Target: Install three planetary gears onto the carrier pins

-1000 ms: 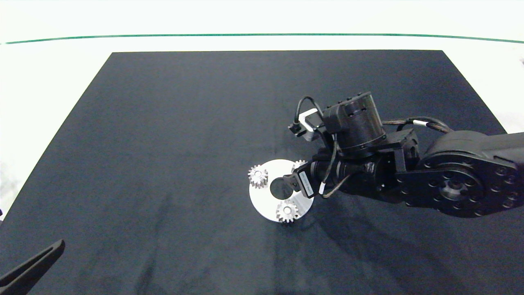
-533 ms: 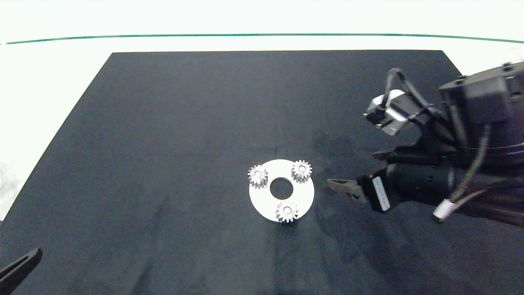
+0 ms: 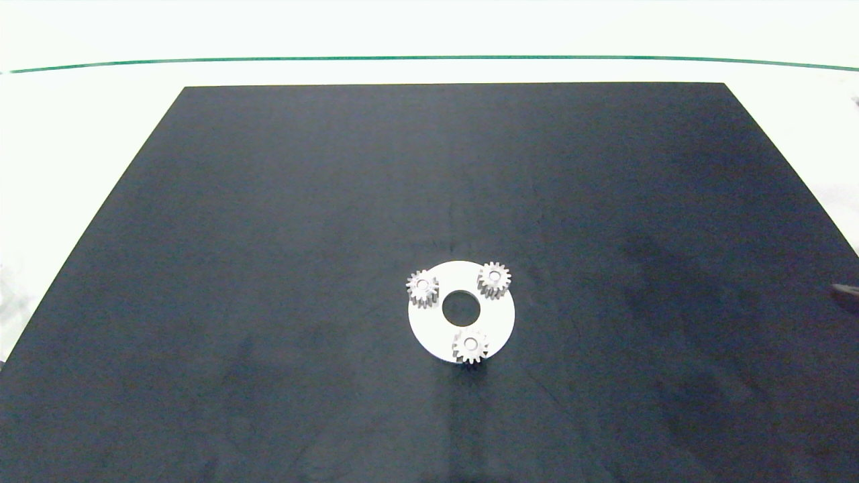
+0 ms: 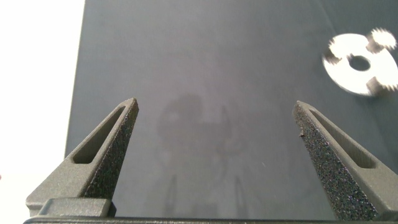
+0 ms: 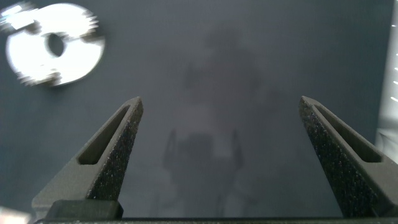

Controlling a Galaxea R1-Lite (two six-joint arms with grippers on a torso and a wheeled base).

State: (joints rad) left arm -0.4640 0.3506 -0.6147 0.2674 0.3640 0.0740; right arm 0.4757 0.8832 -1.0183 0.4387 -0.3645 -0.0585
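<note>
On the white carrier disc [image 3: 433, 330], near the middle of the black mat, three silvery planetary gears sit in a triangle: one at the left [image 3: 417, 294], one at the back right [image 3: 501, 283], one at the front [image 3: 463, 354]. A pale carrier pin [image 3: 494, 275] shows in each gear's centre hole. My left gripper [image 4: 216, 106] is open over bare mat far to the left of the disc [image 4: 348, 55]. My right gripper [image 5: 221, 102] is open over bare mat far to the right of the disc [image 5: 78, 59]. In the head view only a dark tip [image 3: 845, 290] shows at the right edge.
The black mat [image 3: 268, 235] lies on a white table [image 3: 80, 134]. A thin green line [image 3: 429, 58] crosses the table at the back. The white table edge shows beside each gripper in the wrist views.
My right gripper let go of the back-right gear and drew back to the right, almost out of the head view. The left arm's finger slid out at the bottom left.
</note>
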